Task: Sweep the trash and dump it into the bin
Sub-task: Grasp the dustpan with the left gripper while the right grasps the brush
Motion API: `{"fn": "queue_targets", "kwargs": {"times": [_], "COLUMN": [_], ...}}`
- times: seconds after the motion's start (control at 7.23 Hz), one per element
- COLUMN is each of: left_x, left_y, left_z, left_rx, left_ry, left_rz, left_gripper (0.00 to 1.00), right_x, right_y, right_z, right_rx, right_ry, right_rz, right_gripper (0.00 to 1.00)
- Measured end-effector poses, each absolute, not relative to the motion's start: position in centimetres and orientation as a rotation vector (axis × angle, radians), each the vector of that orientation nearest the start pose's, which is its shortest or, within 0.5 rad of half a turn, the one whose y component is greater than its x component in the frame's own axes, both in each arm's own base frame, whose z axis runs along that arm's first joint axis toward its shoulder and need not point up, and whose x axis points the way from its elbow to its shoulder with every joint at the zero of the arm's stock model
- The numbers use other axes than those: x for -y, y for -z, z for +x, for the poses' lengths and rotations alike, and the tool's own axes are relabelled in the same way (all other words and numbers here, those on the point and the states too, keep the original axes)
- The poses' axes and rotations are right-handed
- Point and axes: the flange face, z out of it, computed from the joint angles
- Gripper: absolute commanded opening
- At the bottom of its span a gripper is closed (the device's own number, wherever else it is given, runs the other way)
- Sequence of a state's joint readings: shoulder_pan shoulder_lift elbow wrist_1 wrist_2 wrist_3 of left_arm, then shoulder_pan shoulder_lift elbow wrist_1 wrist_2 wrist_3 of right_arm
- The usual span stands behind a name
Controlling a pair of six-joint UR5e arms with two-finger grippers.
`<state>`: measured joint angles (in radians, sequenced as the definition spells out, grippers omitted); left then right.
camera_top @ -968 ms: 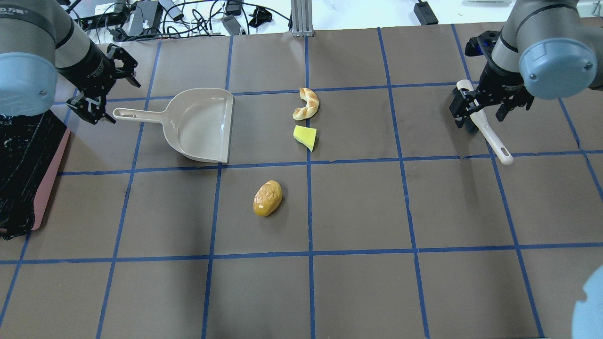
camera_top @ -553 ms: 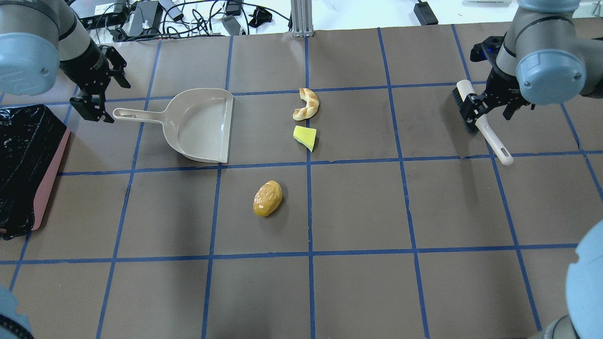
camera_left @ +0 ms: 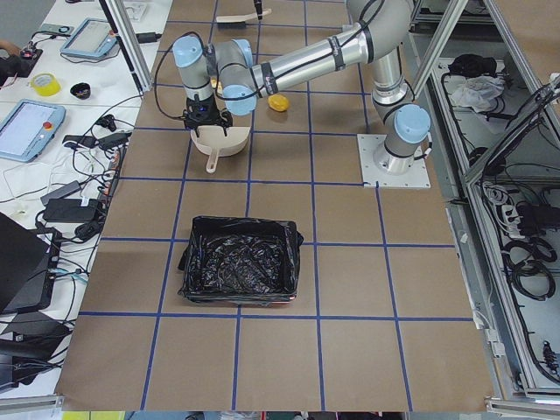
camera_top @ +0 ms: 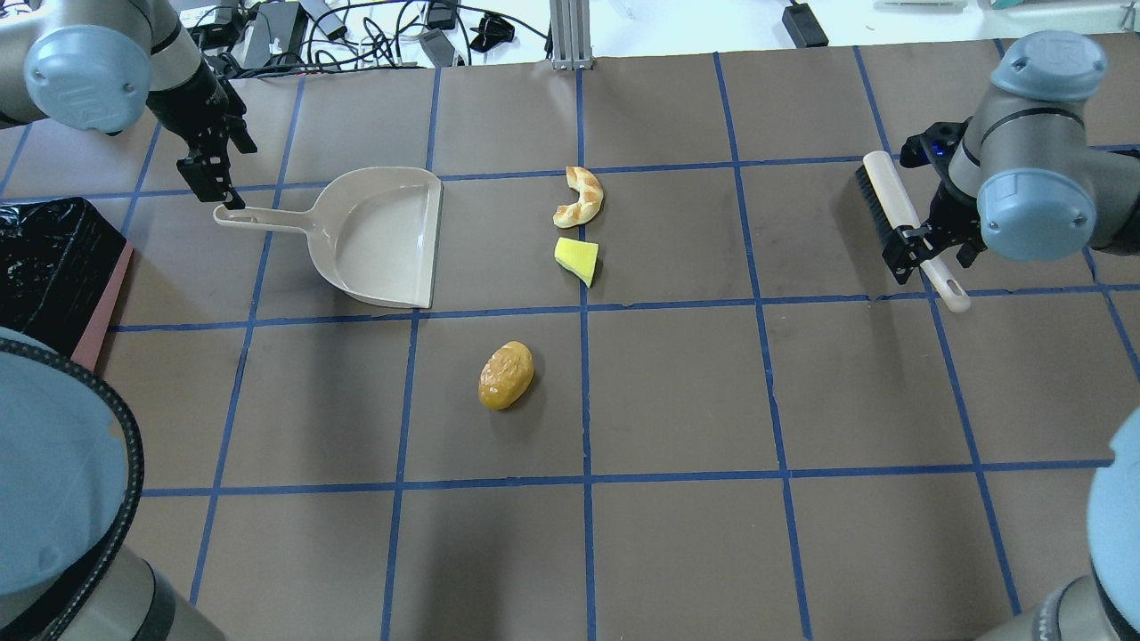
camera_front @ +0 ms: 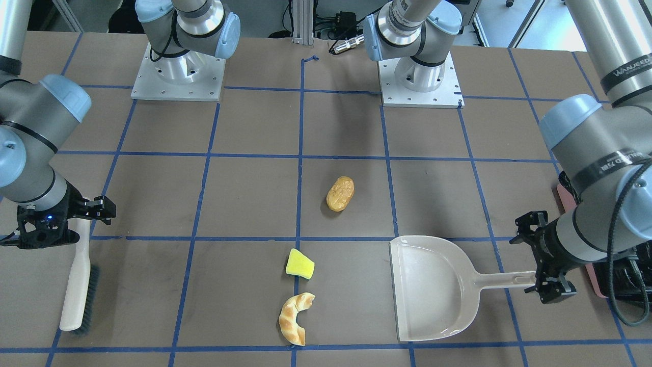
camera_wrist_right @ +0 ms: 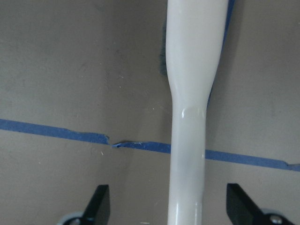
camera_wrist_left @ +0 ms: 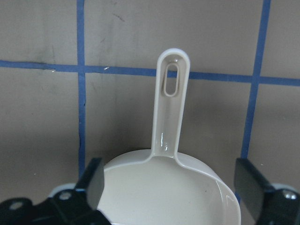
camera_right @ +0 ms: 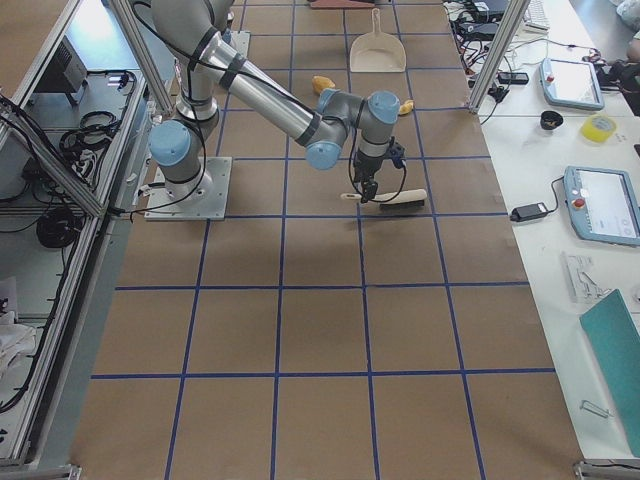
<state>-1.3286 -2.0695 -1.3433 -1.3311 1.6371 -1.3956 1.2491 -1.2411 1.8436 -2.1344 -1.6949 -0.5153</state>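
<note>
Tools ungrasped | left claw (camera_wrist_left: pixel 171 187) spread over dustpan (camera_top: pixel 383 240) handle | right claw (camera_wrist_right: pixel 171 206) spread over brush (camera_top: pixel 891 200) handle | trash (camera_top: pixel 506 375) unswept between claws

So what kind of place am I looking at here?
Most likely a robotics lab: arm mounting plates bolted to a tape-gridded table, with tablets and loose cables alongside.

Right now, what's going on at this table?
Both arms are lining up on their tools. The left gripper hangs over the handle of the dustpan, and the right gripper over the handle of the brush. Both have their jaws open, so neither tool is gripped yet. The golden-brown oval, yellow wedge and croissant-like piece lie unswept between the tools. The bin waits at the robot's left.
</note>
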Motion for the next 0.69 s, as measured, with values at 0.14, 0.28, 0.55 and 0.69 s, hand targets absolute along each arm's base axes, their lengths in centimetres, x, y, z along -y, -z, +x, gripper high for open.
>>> {"fn": "queue_targets", "kwargs": {"times": [0.14,0.28,0.55,0.69], "left_x": [69.9,70.3,69.7,69.3], "left_y": [-31.3,-29.9,-27.8,-27.5], "left_z": [5.0,6.9,10.3,11.5], "left_rx": [-2.088,-2.095,-2.198,-2.232], "left_ry": [0.002,-0.028,-0.141,-0.197], "left_rz": [-2.243,-2.229,-2.194,-2.211], "left_gripper": [0.98,0.98,0.98,0.98], "right_x": [56.6,56.6,56.7,56.6], "right_y": [-23.8,-23.7,-23.3,-23.3], "right_z": [-6.3,-6.4,-6.4,-6.4], "right_rx": [-3.221,-3.220,-3.218,-3.218], "right_ry": [-0.127,-0.120,-0.118,-0.123], "right_rz": [-0.337,-0.342,-0.337,-0.321], "right_gripper": [0.88,0.82,0.59,0.53]}}
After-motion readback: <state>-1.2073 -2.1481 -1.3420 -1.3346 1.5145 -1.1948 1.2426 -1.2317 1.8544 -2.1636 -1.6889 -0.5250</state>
